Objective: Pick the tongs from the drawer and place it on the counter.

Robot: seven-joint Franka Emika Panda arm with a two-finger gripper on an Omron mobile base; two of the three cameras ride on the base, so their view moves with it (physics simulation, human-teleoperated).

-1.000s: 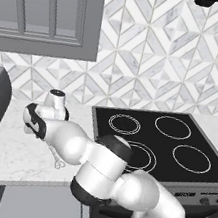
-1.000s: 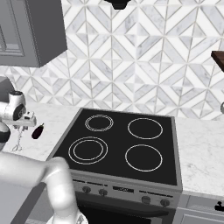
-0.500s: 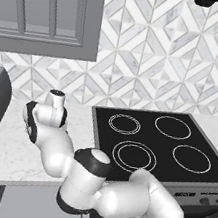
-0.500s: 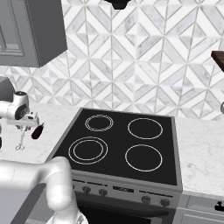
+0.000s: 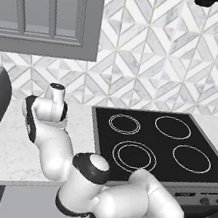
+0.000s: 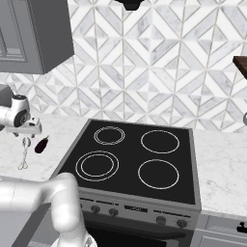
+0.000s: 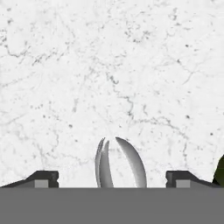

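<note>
Tongs (image 7: 118, 162), one thin silvery-grey metal pair, lie directly between the tips of the claw (image 7: 112, 179), whose two dark tips stand wide apart and touch nothing. Their long axis runs away from the claw, over the white marble bench (image 7: 109, 65). From the right base camera they lie just below the claw, on the bench. One small dark purple eggplant (image 6: 41, 144) rests just beside them.

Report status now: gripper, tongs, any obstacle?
Gripper open above counter. Tongs between its fingertips, ungripped, on the marble. Eggplant close beside; nothing blocking.
</note>
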